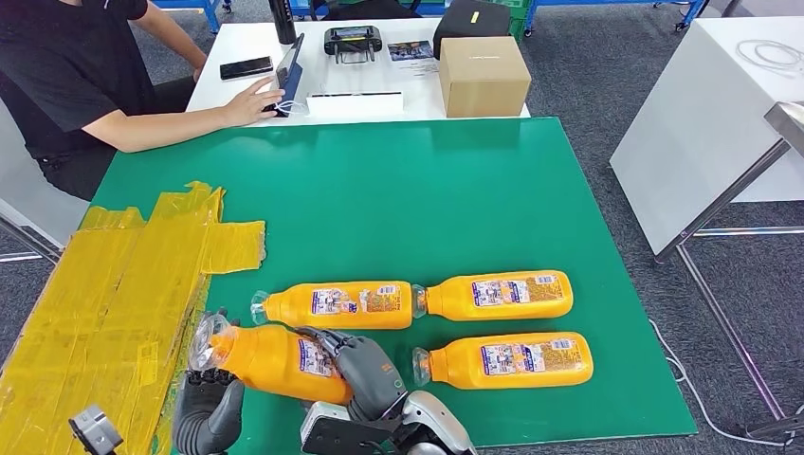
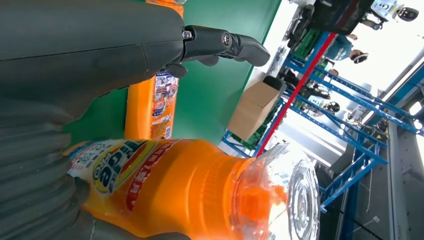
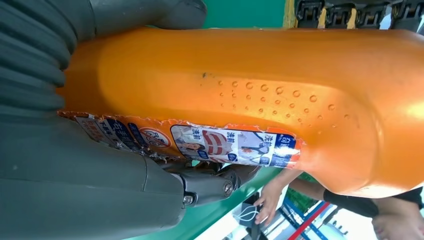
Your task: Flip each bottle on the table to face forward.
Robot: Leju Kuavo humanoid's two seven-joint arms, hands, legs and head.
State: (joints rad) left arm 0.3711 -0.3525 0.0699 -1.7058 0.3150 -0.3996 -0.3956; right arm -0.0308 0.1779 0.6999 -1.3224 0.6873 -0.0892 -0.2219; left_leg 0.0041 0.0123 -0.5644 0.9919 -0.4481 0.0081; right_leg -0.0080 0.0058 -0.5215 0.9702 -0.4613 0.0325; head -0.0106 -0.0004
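Held bottle (image 1: 275, 360) lies at the counter's (image 1: 455, 190) near edge, left of the lower lying bottle (image 1: 507, 360). Right hand (image 1: 365, 365) fingers grip its body; left hand (image 1: 204, 412) cradles its neck. Recommend rolling until label faces up.

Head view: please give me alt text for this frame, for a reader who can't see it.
Both robot hands, left hand and right hand, grip one orange bottle at the near edge of a green table. Three more orange bottles lie on their sides beside it; yellow tape covers the table's left side, where a person sits.
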